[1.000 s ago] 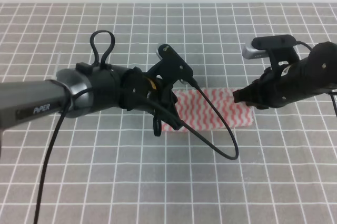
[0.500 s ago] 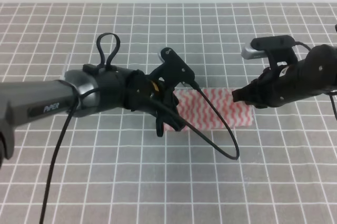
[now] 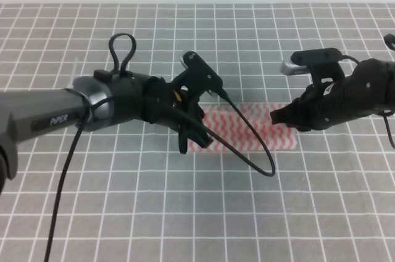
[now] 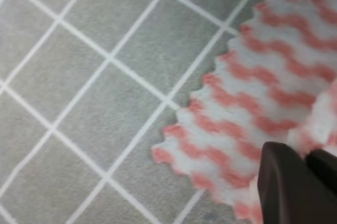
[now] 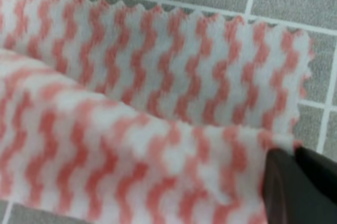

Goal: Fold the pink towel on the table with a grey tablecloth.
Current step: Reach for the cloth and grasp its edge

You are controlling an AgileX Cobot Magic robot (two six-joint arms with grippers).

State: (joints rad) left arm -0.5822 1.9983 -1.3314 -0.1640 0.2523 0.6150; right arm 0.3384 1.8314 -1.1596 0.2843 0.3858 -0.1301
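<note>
The pink towel (image 3: 247, 129) lies mid-table on the table with a grey tablecloth (image 3: 123, 212), its zigzag stripes running front to back. My left gripper (image 3: 191, 137) is at its left end, shut on a raised layer of the towel (image 4: 253, 103), the dark fingertips (image 4: 284, 182) together at the jagged edge. At the right end my right gripper (image 3: 281, 116) is shut on a lifted fold of the towel (image 5: 131, 150) that lies over the flat lower layer. The right fingertips (image 5: 281, 187) pinch that fold's corner.
White grid lines cover the grey cloth (image 4: 79, 76) all round the towel. A black cable (image 3: 250, 151) loops from the left wrist across the towel's front edge. A pale wall borders the far edge of the table.
The right gripper has shifted slightly lower with the towel's edge held. The towel still looks about as wide front to back.
</note>
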